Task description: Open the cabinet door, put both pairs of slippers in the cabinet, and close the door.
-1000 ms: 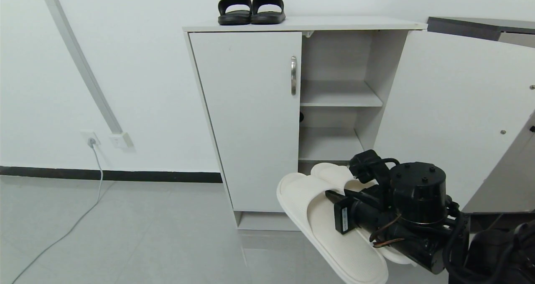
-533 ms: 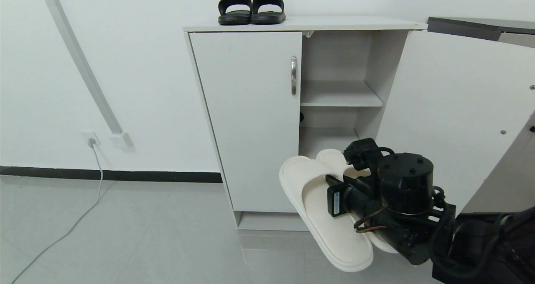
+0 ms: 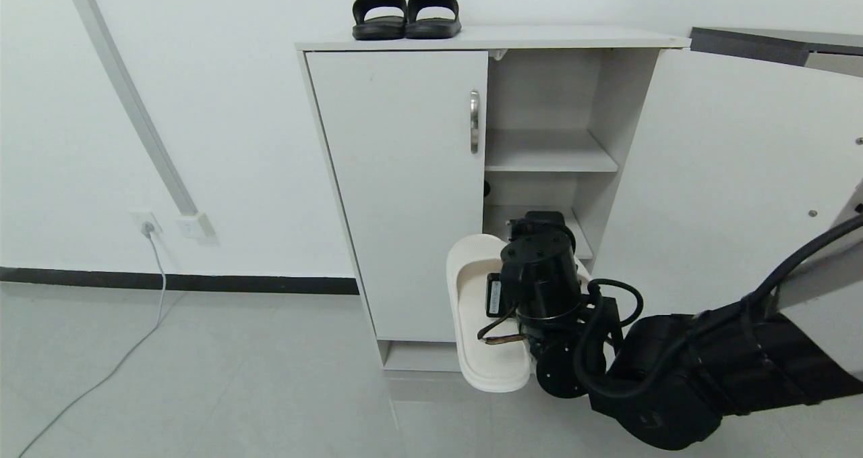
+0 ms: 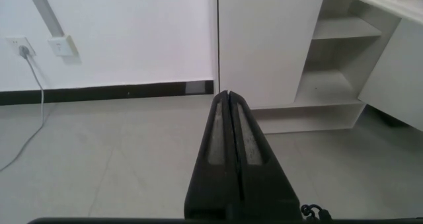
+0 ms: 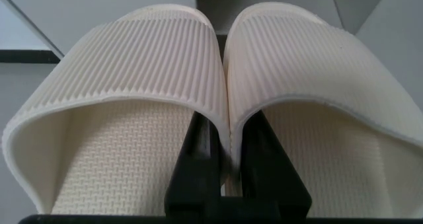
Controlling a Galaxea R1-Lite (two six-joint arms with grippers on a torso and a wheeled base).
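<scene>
Head view: white cabinet (image 3: 539, 38) against the wall, L door (image 3: 398, 195) shut w/ a metal handle (image 3: 473, 122) at its inner edge, R door (image 3: 728, 175) swung wide open. R compartment is exposed: upper shelf (image 3: 546, 151) and a lower shelf (image 3: 580, 237) below it, partly hidden by the R arm's wrist. Black slippers (image 3: 406, 14) sit side by side on the cabinet's top panel, toes to the wall, outside any compartment. White slippers (image 3: 475, 309) hang in the air just in front of the open R compartment, near the shut door's inner edge, toes up at about lower-shelf level, heels tilted down over the floor (image 3: 202, 390); can't tell if the toes have crossed the opening, and they rest on no shelf. Right wrist view: right pincer (image 5: 227, 151) is clamped on the pair, one finger inside each slipper, pinching the two adjoining strap edges together. Left wrist view: left pincer (image 4: 228, 102) has its fingers pressed flat together w/ nothing btw them, low over the floor, well apart from the cabinet. Wall socket (image 3: 146, 227) w/ a grey cable (image 3: 114, 363) trailing across the floor to the L of the cabinet.
</scene>
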